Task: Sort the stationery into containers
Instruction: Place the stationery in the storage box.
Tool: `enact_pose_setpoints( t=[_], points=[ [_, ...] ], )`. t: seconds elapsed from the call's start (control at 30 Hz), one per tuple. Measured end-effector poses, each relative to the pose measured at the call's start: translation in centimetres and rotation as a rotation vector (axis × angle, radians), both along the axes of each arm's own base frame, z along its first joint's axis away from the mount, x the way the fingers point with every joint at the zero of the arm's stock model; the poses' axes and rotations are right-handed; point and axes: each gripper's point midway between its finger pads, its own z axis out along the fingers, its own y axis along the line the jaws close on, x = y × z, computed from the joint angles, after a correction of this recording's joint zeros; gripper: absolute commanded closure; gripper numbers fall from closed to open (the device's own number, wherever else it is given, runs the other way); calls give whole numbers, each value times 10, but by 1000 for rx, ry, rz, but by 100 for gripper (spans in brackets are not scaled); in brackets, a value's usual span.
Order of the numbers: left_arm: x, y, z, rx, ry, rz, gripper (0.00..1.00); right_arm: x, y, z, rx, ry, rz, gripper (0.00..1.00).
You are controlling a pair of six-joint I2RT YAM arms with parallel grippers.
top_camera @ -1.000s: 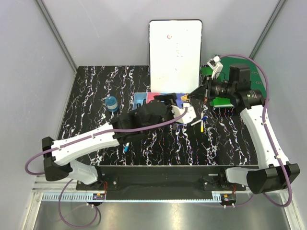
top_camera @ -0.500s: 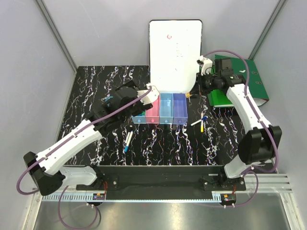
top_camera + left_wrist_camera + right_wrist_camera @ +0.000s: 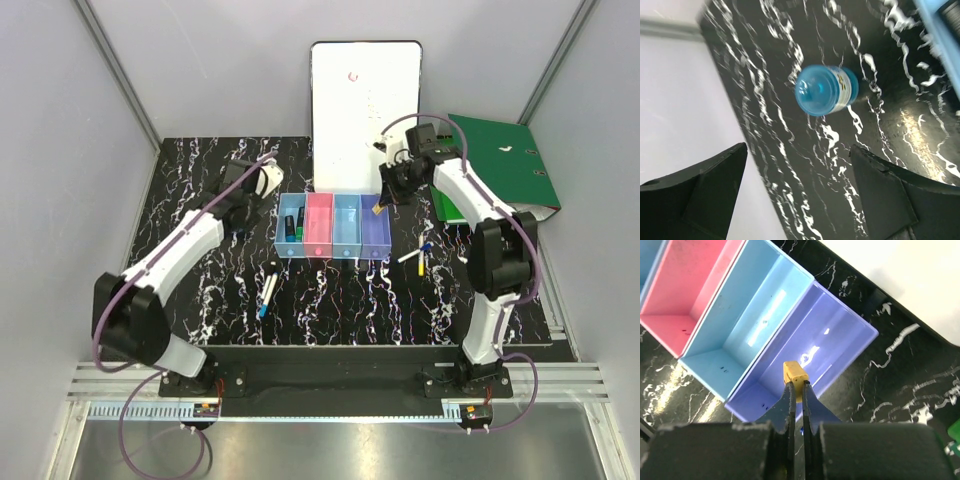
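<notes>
My right gripper (image 3: 382, 203) is shut on the tiny tan block (image 3: 795, 374) and holds it above the purple-blue bin (image 3: 840, 347), the right end of the bin row (image 3: 333, 247). The pink bin (image 3: 695, 290) and the light blue bin (image 3: 745, 310) beside it are empty. The green-black marker (image 3: 293, 226) lies in the leftmost light blue bin. My left gripper (image 3: 799, 150) is open above the mat. The round blue jar lies just beyond its fingertips. In the top view my left gripper (image 3: 240, 207) covers the jar.
A white pen with a blue end (image 3: 268, 290) lies in front of the bins. Two more pens (image 3: 417, 257) lie to the right of the bins. The white board (image 3: 365, 105) leans at the back, and the green binder (image 3: 505, 165) lies at the back right.
My left arm has swung left, away from the bins, to the blue jar. My right gripper has lowered the tan block toward the purple-blue bin.
</notes>
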Motion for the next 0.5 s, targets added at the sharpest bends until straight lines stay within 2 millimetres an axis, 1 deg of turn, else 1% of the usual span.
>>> enact_pose_setpoints(
  t=[0.03,0.13,0.17,0.23,0.27,0.33,0.4,0.5],
  points=[
    [2,4,-8,-2,19,15,9,1,3,-5,-6,5,9,96],
    [11,13,-28,-19,71,49,8,2,10,-23,-27,31,36,83],
    [13,14,-32,-27,82,53,8,1,11,-30,-36,44,42,73],
    [16,15,-39,-47,97,61,7,3,12,-41,-52,59,48,66],
    [17,15,-41,-59,101,62,7,3,12,-46,-58,67,50,58],
    [19,14,-42,-80,103,61,6,3,11,-52,-66,75,52,49],
    [20,14,-42,-97,99,61,6,3,11,-52,-69,74,55,39],
    [23,13,-42,-113,94,60,6,5,12,-50,-65,65,55,33]
  ],
)
